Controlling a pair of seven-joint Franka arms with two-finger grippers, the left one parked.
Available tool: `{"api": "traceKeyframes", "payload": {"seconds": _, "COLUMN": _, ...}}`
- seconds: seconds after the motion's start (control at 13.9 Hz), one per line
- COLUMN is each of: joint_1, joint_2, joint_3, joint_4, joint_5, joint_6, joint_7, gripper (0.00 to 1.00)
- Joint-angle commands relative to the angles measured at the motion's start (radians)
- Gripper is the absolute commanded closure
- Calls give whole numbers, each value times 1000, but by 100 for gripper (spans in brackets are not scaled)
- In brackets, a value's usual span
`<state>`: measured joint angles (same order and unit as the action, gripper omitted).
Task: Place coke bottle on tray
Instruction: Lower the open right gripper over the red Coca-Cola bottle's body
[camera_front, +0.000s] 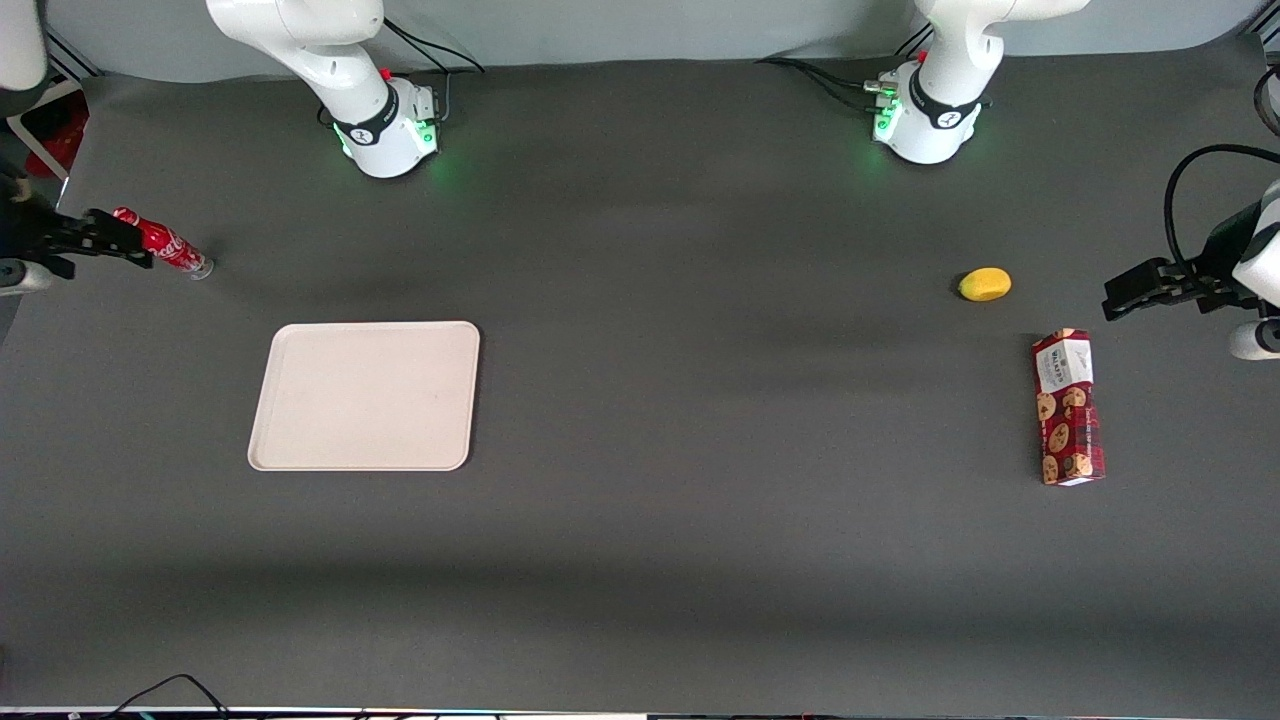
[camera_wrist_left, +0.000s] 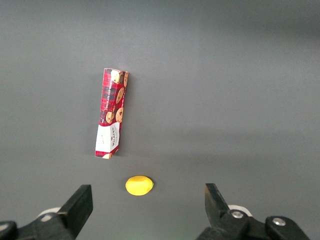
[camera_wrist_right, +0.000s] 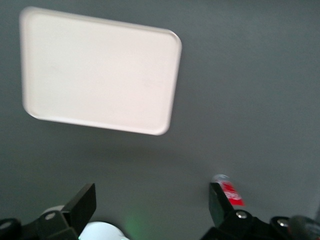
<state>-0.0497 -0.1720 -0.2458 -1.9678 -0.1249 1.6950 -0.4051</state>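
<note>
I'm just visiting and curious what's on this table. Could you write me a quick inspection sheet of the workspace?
Surface: dark grey table, flat.
Job's things: coke bottle lying off the tray, farther from the front camera than it; tray holds nothing.
Clutter: yellow fruit and cookie box, toward the parked arm's end.
Grippers: gripper open, high above the table.
Cables: black cable at the table's near edge.
Surroundings: grey backdrop behind the arm bases, something red past the table's far-left corner.

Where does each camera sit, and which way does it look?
Front view: above the table, facing both arm bases; shows tray, coke bottle, gripper.
Right wrist view: on the working wrist, looking down past open fingers at tray and coke bottle.
Left wrist view: on the parked wrist, looking down at cookie box and yellow fruit; front view shares these.
</note>
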Motion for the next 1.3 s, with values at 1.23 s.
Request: {"api": "traceKeyframes", "payload": {"seconds": 1.23, "joint_1": -10, "joint_2": -184, "joint_3": -587, "joint_4": -605, "joint_5": -268, "joint_6": 655, "joint_7": -423, "gripper": 0}}
